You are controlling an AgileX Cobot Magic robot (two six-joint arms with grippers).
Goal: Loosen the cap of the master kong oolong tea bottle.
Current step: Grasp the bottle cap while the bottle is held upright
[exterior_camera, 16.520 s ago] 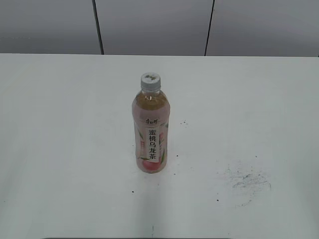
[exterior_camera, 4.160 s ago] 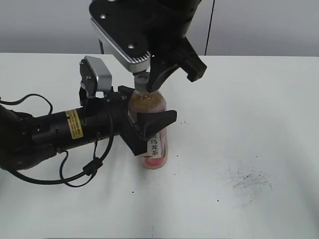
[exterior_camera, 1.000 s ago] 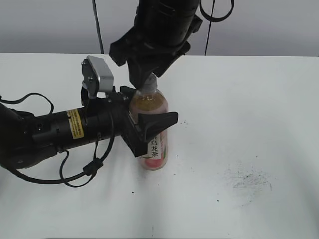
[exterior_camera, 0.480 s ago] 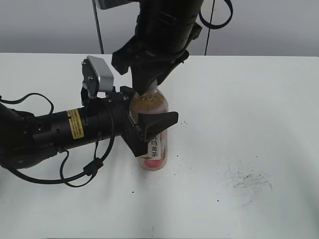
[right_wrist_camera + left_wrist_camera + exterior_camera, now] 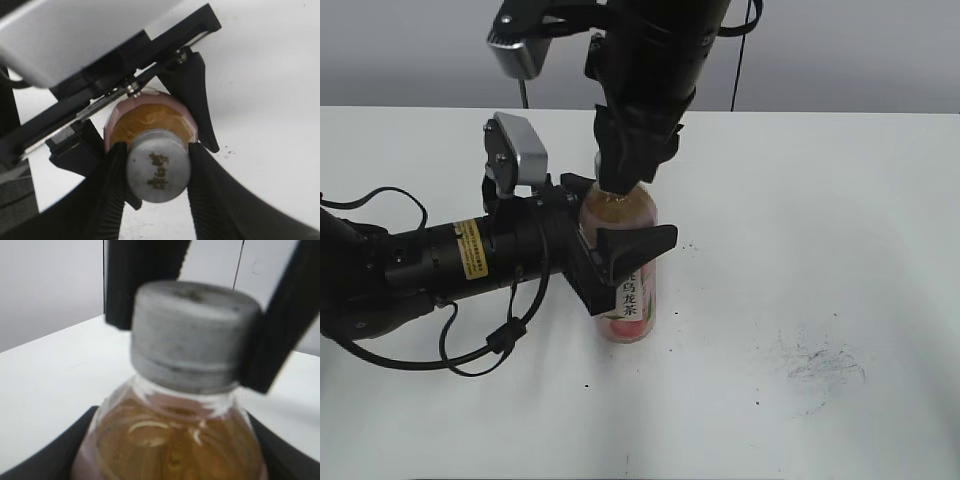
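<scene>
1. Grey-white ribbed plastic, the cap (image 5: 158, 171) sits on the neck of the master kong oolong tea bottle (image 5: 624, 268), which stands upright near the middle of the white table (image 5: 840, 210).
2. My right gripper (image 5: 155, 175) comes down from above, its two black fingers (image 5: 280, 315) pressed against opposite sides of the cap, clamped on it. I judge that grip is there to turn it.
3. My left gripper (image 5: 620, 250) reaches in level from the left and closes around the bottle's body below the shoulder, so the bottle cannot spin with the cap.
4. I cannot tell whether the seal has broken yet; the cap looks fully seated.
</scene>
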